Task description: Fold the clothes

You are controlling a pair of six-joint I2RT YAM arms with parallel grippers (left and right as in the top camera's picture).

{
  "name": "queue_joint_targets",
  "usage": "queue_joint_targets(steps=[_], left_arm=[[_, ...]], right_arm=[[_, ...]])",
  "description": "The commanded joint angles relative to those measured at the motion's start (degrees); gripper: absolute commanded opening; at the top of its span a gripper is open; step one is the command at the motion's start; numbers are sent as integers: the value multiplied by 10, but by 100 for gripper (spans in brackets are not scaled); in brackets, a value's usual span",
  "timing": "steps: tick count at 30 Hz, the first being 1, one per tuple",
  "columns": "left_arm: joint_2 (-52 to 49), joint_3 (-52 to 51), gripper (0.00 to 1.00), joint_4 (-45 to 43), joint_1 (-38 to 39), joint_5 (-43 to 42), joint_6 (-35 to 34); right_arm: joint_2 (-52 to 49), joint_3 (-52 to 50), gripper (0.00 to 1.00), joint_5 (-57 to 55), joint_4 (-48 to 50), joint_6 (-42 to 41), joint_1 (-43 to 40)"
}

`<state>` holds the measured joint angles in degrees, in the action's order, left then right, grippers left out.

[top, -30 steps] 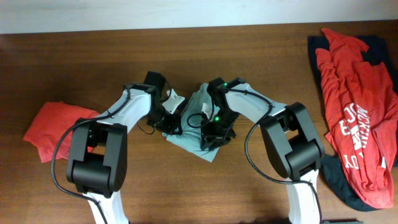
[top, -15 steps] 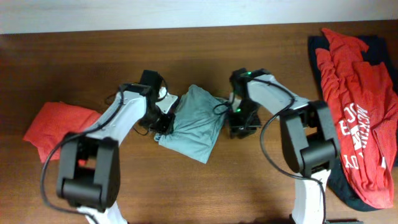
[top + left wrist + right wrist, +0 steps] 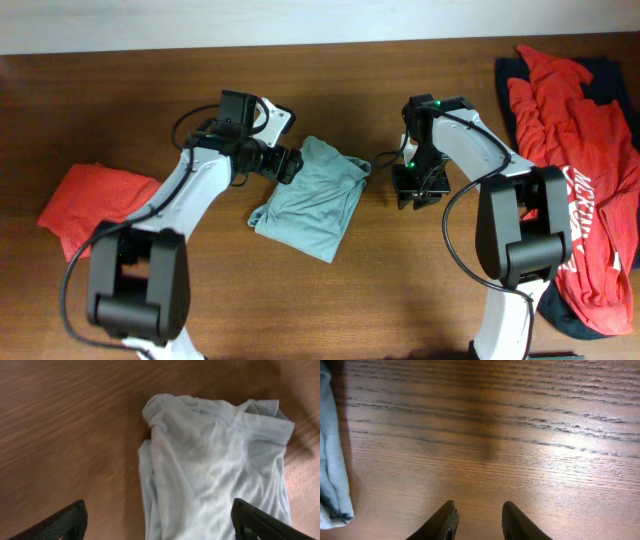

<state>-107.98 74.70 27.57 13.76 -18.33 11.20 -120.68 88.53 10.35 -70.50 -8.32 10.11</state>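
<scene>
1. Because it is soft, light cloth, the red shirt (image 3: pixel 95 205) at the left slumps flat; it seems folded already.
2. The left gripper (image 3: pixel 156 510) has its jaws spread wide and empty, above the far-left corner of the grey shirt (image 3: pixel 310 197).
3. The grey shirt lies mid-table, bunched in a rough fold. It is limp and will sag, so pinch a hem or corner, both layers together.
4. The right gripper (image 3: pixel 479 507) has its jaws partly apart and empty, over bare table (image 3: pixel 520 420) just right of the grey shirt.
5. The red and navy pile (image 3: pixel 575 170) at the right is unfolded.

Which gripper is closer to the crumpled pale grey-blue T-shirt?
Left. The left gripper hangs over the upper-left edge of the pale grey-blue T-shirt, fingers wide open; the right gripper is over the bare wooden table off its right side, clearly apart.
</scene>
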Motion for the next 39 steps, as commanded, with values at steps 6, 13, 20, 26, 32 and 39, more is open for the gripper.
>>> queue_joint_targets(steps=[6, 13, 20, 26, 32, 39], left_arm=[[-109, 50, 94, -52, -4, -120, 10], [-200, 135, 92, -4, -4, -171, -16], [-224, 141, 68, 82, -2, -230, -6], [-224, 141, 58, 94, 10, -243, -4], [-224, 141, 19, 91, 11, -244, -4], [-220, 199, 1, 141, -20, -211, -4]], right_arm=[[17, 10, 35, -5, -10, 5, 0], [17, 10, 35, -5, -14, 5, 0], [17, 10, 35, -5, -13, 5, 0], [17, 10, 35, -5, -17, 5, 0], [17, 10, 35, -5, -18, 5, 0], [17, 10, 35, -5, -22, 6, 0]])
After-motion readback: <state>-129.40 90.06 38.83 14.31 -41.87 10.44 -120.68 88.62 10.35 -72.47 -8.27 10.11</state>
